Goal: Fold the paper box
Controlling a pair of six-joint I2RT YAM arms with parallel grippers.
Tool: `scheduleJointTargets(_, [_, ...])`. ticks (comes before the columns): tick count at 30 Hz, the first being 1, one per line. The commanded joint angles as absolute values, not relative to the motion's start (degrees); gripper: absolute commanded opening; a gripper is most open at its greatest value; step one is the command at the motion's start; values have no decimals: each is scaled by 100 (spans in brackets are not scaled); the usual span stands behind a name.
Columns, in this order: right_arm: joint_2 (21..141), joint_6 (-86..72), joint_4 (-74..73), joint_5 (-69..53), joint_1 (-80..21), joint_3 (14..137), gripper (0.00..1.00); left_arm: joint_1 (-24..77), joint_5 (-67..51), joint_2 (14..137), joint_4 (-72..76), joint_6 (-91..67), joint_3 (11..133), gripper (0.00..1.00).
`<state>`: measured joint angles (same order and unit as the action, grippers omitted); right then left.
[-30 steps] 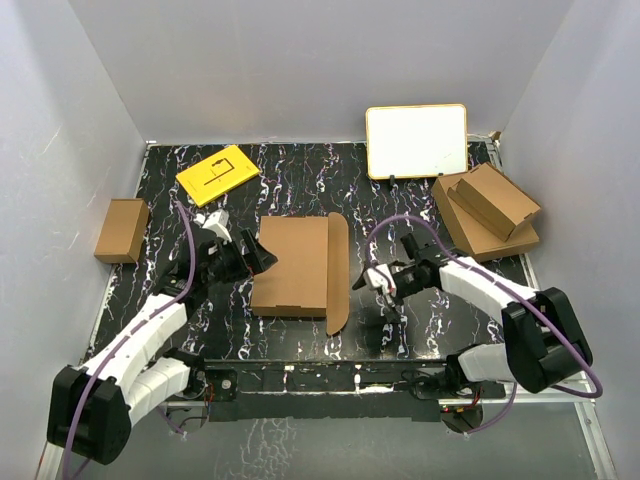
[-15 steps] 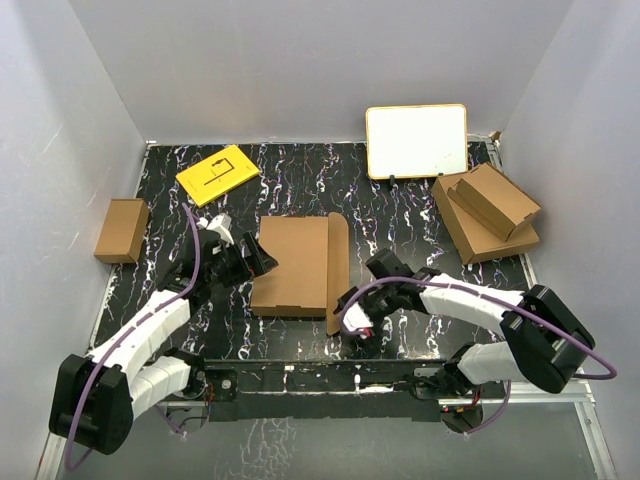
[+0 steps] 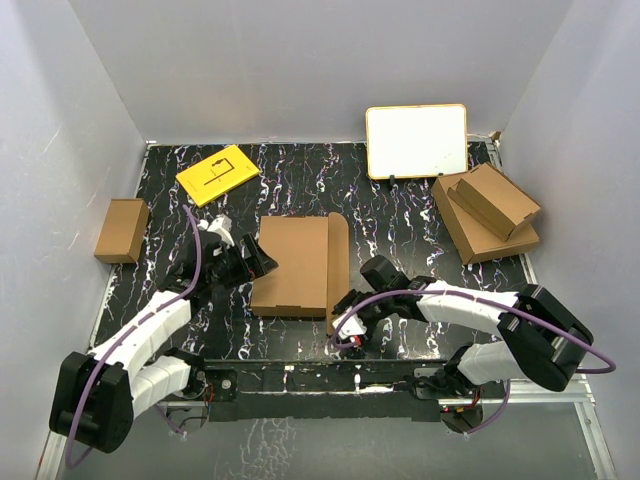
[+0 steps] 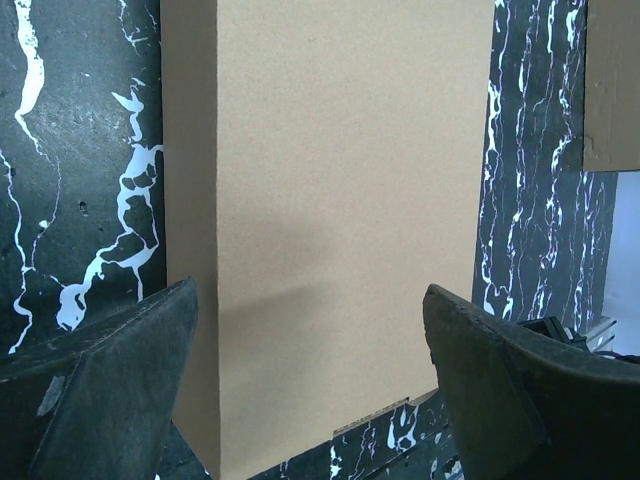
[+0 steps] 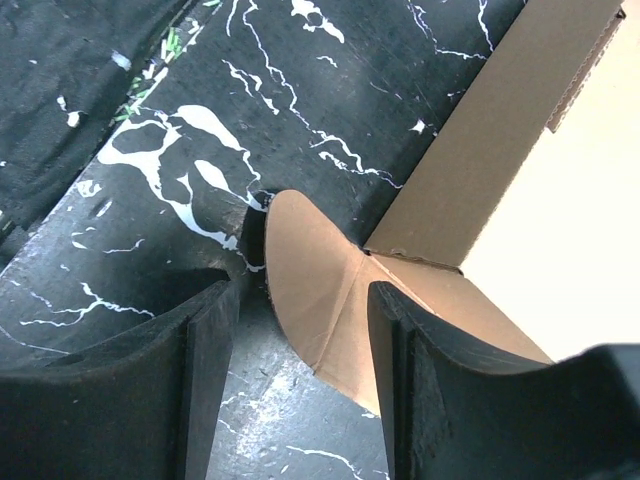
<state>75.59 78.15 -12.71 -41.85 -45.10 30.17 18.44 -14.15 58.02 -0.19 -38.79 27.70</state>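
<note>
The paper box (image 3: pixel 292 265) lies flat in the middle of the black marbled table, its right side panel (image 3: pixel 338 262) raised. My left gripper (image 3: pixel 260 260) is at the box's left edge, open wide; in the left wrist view the box's flat top (image 4: pixel 340 180) fills the space ahead of the left gripper (image 4: pixel 310 290). My right gripper (image 3: pixel 344 324) is at the box's near right corner. In the right wrist view the right gripper (image 5: pixel 305 288) is open, its jaws either side of a rounded corner flap (image 5: pixel 310 255), with a gap on the left side.
A small brown box (image 3: pixel 122 230) stands by the left wall. A yellow card (image 3: pixel 217 174) lies at the back left. A white board (image 3: pixel 416 141) leans at the back right, with stacked cardboard boxes (image 3: pixel 487 212) in front of it.
My right arm swung from right of the box down to its near right corner, and its jaws narrowed around the flap. The left gripper lowered slightly.
</note>
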Motion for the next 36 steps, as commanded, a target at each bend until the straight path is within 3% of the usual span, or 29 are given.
scheduleJointTargets(1, [7594,7671,-720,-4127,-4571,3006,57,1810,-1456,5923,69,-3791,2732,92])
scheduleJointTargets(16, [7556,6740,-466,-4035,-4405,3200,44,1805,-1518,6070,171,-3758,2599,91])
scheduleJointTargets(36, [7693,5265,-157,-4509,-3875,3447,27,1805,-1668,6171,190,-3665,2584,80])
